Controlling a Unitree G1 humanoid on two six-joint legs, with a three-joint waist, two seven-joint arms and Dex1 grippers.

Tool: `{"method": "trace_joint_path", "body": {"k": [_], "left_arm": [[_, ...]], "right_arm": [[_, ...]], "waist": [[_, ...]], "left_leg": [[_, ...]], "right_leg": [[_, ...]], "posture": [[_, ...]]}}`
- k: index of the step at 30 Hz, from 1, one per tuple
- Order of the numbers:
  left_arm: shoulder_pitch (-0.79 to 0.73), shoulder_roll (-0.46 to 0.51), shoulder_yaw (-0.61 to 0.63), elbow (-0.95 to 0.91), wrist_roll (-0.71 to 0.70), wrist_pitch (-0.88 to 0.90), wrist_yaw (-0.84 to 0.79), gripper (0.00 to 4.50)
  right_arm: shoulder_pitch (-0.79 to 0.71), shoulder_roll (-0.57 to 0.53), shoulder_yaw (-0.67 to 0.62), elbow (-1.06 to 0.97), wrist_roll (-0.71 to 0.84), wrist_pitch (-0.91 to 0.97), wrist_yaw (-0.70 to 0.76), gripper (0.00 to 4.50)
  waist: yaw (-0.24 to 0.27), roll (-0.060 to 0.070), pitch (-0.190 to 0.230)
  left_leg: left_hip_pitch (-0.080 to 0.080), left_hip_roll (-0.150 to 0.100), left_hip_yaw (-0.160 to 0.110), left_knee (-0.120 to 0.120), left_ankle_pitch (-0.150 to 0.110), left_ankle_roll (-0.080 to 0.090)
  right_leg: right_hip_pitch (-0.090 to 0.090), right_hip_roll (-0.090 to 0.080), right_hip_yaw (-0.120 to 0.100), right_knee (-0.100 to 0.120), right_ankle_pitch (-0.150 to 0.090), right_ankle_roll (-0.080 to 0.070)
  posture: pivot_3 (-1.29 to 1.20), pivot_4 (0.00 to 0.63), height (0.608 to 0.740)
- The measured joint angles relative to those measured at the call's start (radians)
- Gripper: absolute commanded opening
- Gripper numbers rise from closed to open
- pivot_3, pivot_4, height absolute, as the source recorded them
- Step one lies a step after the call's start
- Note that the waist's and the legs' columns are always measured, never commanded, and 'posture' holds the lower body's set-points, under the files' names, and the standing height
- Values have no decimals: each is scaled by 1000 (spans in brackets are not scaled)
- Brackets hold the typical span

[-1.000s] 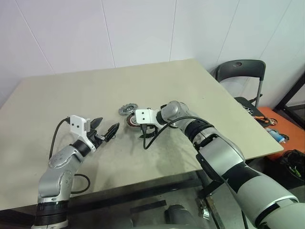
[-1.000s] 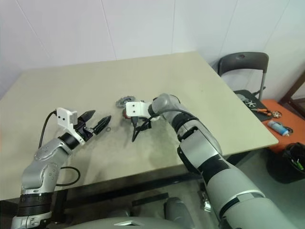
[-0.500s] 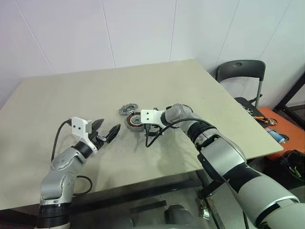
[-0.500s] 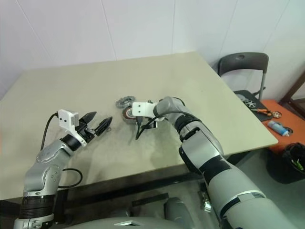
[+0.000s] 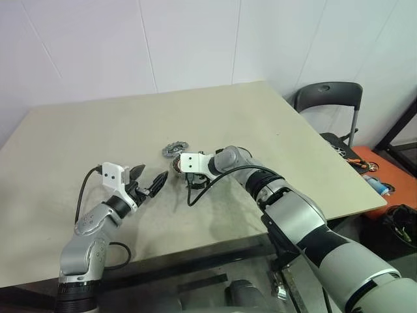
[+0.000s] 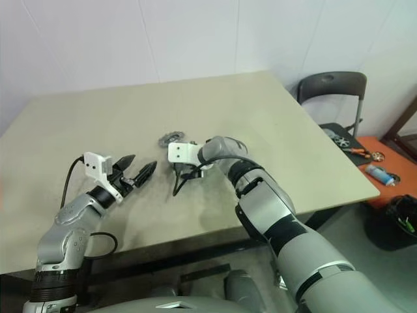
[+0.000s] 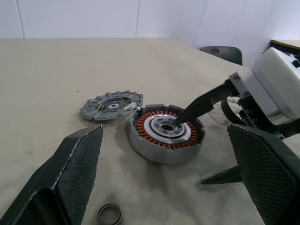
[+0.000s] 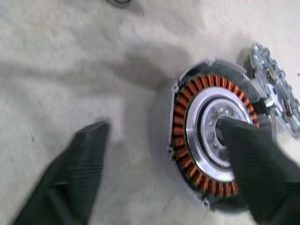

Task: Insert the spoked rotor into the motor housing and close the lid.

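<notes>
On the table (image 5: 78, 130) I see the motor housing (image 7: 166, 139) with its copper ring, the lid (image 7: 111, 103) touching behind; right gripper (image 8: 159, 154) spread, straddling the housing wall, holding nothing, left gripper (image 5: 150, 181) wide, empty, nearby.

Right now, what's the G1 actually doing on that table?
It's working on a motor assembly. The right gripper is over the motor housing, jaws apart, one finger reaching into the centre inside the copper windings and the other outside the wall. The lid lies flat on the table beside the housing, not yet fitted. The left gripper hovers open nearby, holding nothing. A small loose ring sits on the table near it.
</notes>
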Motion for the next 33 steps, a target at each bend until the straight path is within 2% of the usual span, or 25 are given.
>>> {"method": "trace_joint_path", "body": {"k": [9,12,15,23,26,29,33], "left_arm": [[0,0,-1,-4,0,1,5,4500],[0,0,-2,-4,0,1,7,4500],[-4,0,-5,-4,0,2,11,4500],[-10,0,-15,-4,0,4,17,4500],[-10,-2,-16,-4,0,4,21,4500],[-11,-6,-17,-4,0,4,23,4500],[-14,-7,-18,-4,1,4,27,4500]], "right_arm": [[2,-14,1,0,-18,3,-50,2871],[8,-24,-1,0,-16,2,-27,2278],[10,-32,-5,0,-14,-2,-17,1372],[21,-32,-3,0,-17,3,-32,1372],[21,-33,-5,-1,-15,-3,-16,868],[22,-31,-12,-4,-8,-16,14,32],[25,-30,-14,-1,-7,-13,20,32]], "waist": [[-3,0,0],[-3,0,0],[-3,0,0],[-4,0,0],[-4,0,0],[-4,0,0],[-4,0,0]], "left_leg": [[0,0,0,0,0,0],[0,0,0,0,0,0],[1,0,0,0,0,0],[12,0,0,-1,0,0],[12,0,0,-1,0,0],[12,0,0,-1,0,0],[12,0,0,-1,0,0]], "right_leg": [[0,0,0,0,0,0],[0,0,0,0,0,0],[1,0,0,0,0,0],[11,0,0,0,-4,1],[11,0,0,0,-3,1],[11,0,0,0,-2,2],[10,0,0,0,-1,0]], "posture": [[0,0,740],[0,0,740],[0,0,740],[0,0,740],[0,0,740],[0,0,740],[0,0,740]]}}
